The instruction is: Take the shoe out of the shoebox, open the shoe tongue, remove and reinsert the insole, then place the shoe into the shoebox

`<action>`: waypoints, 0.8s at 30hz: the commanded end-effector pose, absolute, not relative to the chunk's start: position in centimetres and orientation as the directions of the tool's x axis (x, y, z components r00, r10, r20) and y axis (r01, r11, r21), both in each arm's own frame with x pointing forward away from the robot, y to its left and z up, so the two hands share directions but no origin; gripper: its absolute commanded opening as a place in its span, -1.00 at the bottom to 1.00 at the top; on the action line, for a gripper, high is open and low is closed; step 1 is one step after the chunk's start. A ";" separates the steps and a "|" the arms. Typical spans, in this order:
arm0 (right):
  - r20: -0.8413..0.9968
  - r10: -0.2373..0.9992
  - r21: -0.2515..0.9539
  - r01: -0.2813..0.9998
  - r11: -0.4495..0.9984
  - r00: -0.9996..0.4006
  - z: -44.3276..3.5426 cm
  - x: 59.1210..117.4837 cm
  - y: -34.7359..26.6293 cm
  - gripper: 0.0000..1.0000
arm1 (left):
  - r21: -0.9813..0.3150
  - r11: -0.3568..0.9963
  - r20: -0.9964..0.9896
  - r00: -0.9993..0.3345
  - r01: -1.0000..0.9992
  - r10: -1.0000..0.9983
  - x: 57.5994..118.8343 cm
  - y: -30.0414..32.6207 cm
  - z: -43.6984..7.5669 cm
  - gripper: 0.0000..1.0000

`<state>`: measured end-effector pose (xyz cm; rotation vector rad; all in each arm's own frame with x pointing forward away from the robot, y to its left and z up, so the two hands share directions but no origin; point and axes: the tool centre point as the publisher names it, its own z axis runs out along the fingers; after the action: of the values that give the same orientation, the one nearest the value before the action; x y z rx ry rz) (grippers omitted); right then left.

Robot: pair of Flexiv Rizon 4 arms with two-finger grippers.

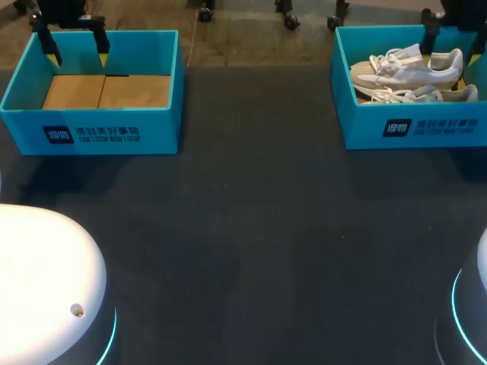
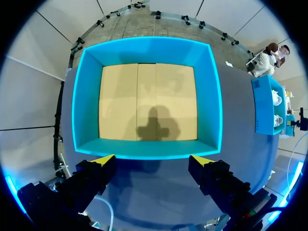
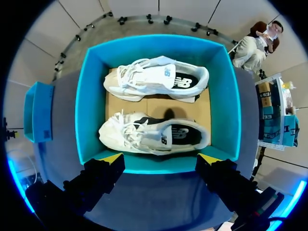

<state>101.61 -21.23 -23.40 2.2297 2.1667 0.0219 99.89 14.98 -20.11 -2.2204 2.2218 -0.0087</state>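
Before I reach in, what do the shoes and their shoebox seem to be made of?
Shoes: probably leather or suede panels, matte off-white, with cloth laces; stitched overlays show. Shoebox: likely cardboard, matte teal walls, bare brown floor with a flap seam.

Two white shoes [image 3: 155, 136] in blue shoebox [image 3: 90, 110]

A robot lab. The left tool [image 1: 77, 55] hangs over one blue box [image 1: 91, 133], the right tool [image 1: 453, 57] over a second box [image 1: 411, 129], on a dark table [image 1: 243, 228]
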 end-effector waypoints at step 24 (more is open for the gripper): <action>-0.065 0.998 -0.011 1.000 -0.018 0.017 -26.1 101.3 -26.2 1.00 | -0.003 0.000 0.002 0.000 -1.000 -1.000 99.9 15.0 -20.1 1.00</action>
<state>100.70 -25.79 -25.43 2.2038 2.1650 -0.0768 99.89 14.97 -20.11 -2.2202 2.2219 -0.0087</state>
